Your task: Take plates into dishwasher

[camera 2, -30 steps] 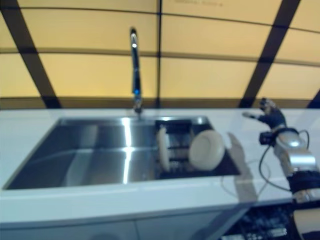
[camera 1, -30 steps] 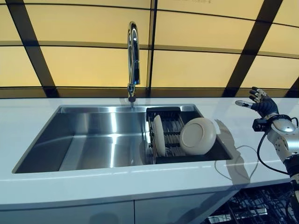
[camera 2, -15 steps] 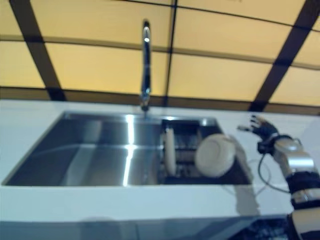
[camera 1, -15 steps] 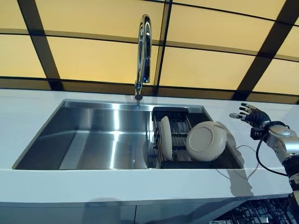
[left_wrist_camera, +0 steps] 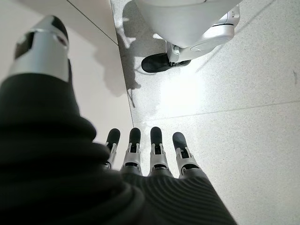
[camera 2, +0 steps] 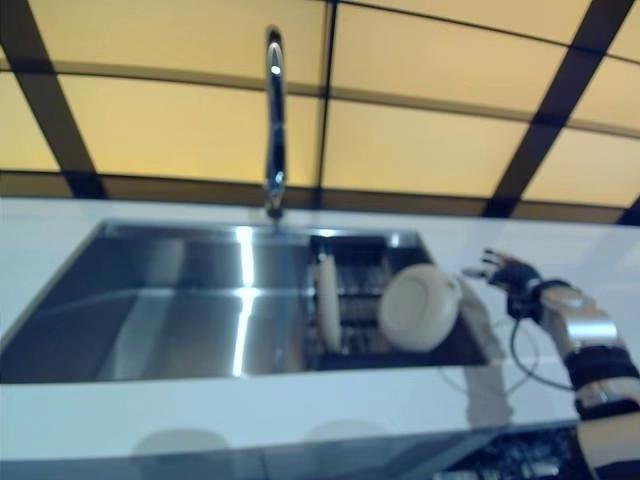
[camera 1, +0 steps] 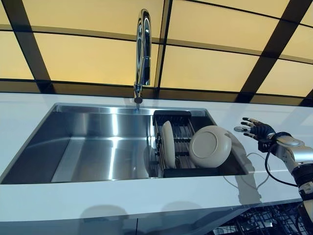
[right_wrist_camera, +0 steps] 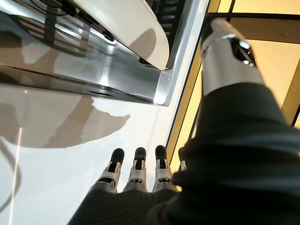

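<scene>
Two cream plates stand in a black rack at the right end of the steel sink. One plate stands on edge; the other plate leans with its underside toward me and shows in the right wrist view. My right hand hovers open over the white counter just right of the sink, a short way from the leaning plate, holding nothing. My left hand hangs open above the floor, seen only in its wrist view.
A tall chrome tap rises behind the sink's middle. A yellow tiled wall with dark bands backs the white counter. Part of a dark wire dishwasher rack shows below the counter at lower right.
The camera has shifted. My right hand has dropped lower and moved left, closer to the leaning plate. The plates have not moved.
</scene>
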{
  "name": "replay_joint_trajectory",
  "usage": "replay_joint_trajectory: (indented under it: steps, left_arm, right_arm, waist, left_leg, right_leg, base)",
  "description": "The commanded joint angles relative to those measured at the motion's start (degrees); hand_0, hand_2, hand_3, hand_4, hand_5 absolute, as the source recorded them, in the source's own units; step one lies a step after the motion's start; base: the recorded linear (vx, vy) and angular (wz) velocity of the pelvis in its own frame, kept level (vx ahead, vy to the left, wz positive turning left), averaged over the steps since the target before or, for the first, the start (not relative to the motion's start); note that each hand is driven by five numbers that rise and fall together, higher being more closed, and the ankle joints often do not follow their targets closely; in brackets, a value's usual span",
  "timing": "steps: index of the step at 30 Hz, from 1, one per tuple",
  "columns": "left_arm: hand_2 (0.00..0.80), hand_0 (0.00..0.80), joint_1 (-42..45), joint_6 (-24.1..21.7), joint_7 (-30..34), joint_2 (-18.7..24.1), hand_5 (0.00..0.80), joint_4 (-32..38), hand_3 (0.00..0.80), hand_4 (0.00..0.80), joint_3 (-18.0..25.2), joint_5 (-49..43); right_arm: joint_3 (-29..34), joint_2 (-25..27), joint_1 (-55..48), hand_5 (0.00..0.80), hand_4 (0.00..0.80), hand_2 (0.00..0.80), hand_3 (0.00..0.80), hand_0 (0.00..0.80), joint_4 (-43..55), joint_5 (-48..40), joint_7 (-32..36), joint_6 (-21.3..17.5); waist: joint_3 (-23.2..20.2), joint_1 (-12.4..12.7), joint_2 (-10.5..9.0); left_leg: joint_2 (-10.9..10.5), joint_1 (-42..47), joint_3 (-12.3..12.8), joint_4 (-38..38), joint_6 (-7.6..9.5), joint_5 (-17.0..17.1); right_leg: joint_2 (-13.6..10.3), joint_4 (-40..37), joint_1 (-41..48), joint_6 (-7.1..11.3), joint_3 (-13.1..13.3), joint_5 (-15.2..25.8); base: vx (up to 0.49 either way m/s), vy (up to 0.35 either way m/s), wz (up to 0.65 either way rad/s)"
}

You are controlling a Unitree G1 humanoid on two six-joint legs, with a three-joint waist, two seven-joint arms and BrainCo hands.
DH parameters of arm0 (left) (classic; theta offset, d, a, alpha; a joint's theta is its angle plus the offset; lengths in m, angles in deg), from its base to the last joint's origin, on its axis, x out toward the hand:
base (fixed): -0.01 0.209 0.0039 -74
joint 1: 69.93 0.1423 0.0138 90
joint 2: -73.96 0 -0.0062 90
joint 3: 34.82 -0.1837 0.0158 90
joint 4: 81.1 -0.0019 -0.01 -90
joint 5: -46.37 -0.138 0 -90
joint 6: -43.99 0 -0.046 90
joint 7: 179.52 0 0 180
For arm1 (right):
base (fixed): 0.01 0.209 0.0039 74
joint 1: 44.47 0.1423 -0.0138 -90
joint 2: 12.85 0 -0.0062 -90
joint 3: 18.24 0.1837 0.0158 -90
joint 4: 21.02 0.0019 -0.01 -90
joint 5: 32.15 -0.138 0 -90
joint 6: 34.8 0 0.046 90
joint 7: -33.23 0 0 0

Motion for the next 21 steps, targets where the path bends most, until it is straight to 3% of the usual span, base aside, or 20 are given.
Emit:
replay_joint_trajectory:
  steps: [1, 21]
  left_arm:
    - [0.0, 0.0, -1.3, -0.7, -0.4, 0.5, 0.0, -2.9, 0.0, 0.0, -1.3, 0.7]
    - [0.0, 0.0, -1.6, -0.3, -0.4, 0.7, 0.0, -2.2, 0.0, 0.0, -1.7, 0.4]
  right_arm:
    - [-1.3, 1.2, 4.8, 0.0, 0.0, 0.0, 0.0, 0.0, -1.5, 1.0, 0.7, -0.5]
    - [-2.6, -0.1, 3.3, 0.0, 0.0, 0.0, 0.0, 0.0, -0.3, 3.8, 4.9, 1.8]
  waist:
    - [-2.2, 2.1, 1.19]
    - [-1.7, 1.7, 1.28]
  left_leg:
    - [0.8, 0.7, 0.8, 0.9, -0.62, -1.4]
    - [1.1, 1.6, 0.9, 0.7, -0.77, -1.7]
  right_leg:
    - [-2.2, 2.9, -1.0, 2.4, -2.7, 1.3]
    - [-2.0, 2.4, -0.3, 2.34, -2.6, 1.2]
  base:
    - [0.0, 0.0, 0.0]
    - [0.0, 0.0, 0.0]
